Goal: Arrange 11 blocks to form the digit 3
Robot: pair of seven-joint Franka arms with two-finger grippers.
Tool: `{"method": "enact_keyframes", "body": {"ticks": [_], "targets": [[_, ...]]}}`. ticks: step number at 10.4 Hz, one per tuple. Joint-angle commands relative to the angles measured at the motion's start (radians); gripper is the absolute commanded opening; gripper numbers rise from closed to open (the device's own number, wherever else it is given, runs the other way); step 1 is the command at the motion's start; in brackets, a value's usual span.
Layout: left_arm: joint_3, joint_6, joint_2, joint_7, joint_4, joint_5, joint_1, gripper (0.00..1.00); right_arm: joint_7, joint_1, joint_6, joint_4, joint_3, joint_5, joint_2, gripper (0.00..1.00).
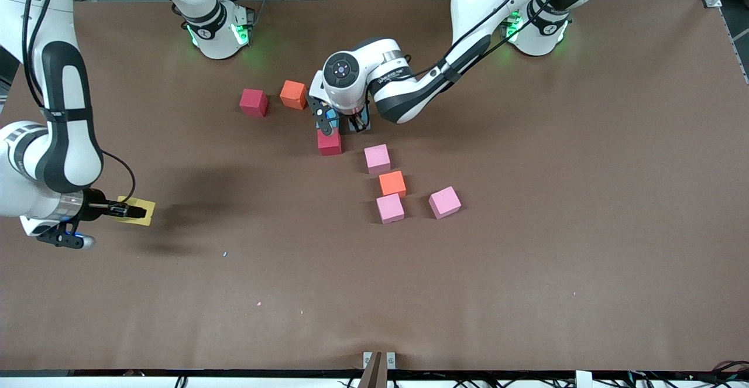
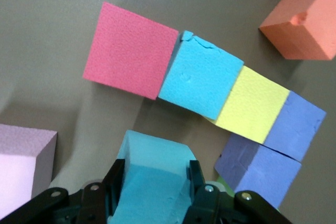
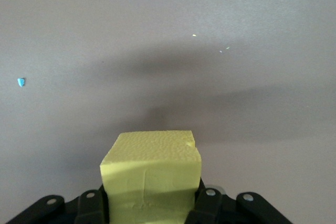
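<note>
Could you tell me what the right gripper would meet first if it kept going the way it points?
Probably nothing: holding the yellow block, the right gripper faces bare table, though depth is unclear.

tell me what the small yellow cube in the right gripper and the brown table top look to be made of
Small yellow cube, clamped in the right gripper: probably soft foam, matte; its faces are finely pitted and one top corner is nicked.
Brown table top: seems a dull, smooth sheet or mat without glare; the exact material is unclear. Tiny coloured crumbs lie on it.
</note>
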Motion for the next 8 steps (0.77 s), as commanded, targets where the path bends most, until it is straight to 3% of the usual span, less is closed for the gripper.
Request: {"method": "enact_keyframes", "body": {"ticks": [1,8], "targets": [[0.059,0.030,0.049,0.040,0.060,-0.026,-0.069,0.00,-0.011,-0.023,-0.006,-0.022,0.018,-0.009,-0.018,0.22],[0.062,0.062,0.069,0.080,0.058,-0.025,-0.097,0.00,-0.008,-0.026,-0.005,-0.022,0.018,-0.009,-0.015,0.22]]}}
